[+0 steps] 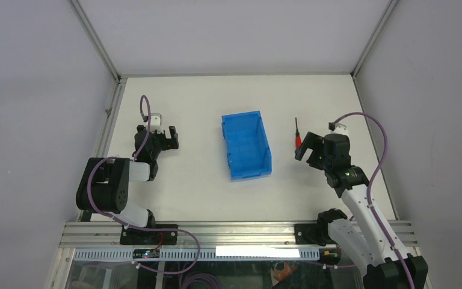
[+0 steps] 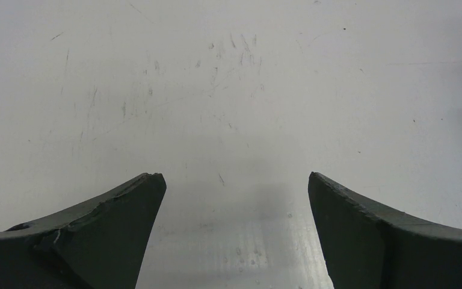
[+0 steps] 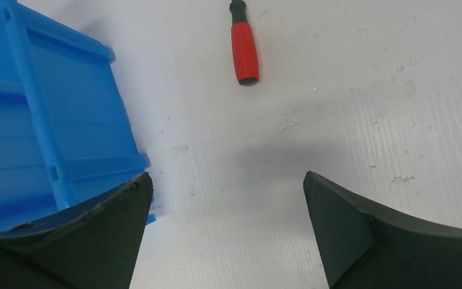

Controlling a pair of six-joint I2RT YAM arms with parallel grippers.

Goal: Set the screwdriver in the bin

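The blue bin (image 1: 246,145) stands open-topped in the middle of the table; its side wall (image 3: 42,120) fills the left of the right wrist view. The screwdriver (image 1: 297,133) lies flat to the right of the bin, red handle (image 3: 244,52) toward me, black shaft pointing away. My right gripper (image 1: 308,147) hangs just short of the handle, open, with only bare table between its fingers (image 3: 228,180). My left gripper (image 1: 163,137) stays far left of the bin, open over bare table (image 2: 234,180).
White walls with metal corner posts (image 1: 96,42) close in the table on three sides. An aluminium rail (image 1: 234,232) runs along the near edge between the arm bases. Purple cables (image 1: 373,138) loop off both arms.
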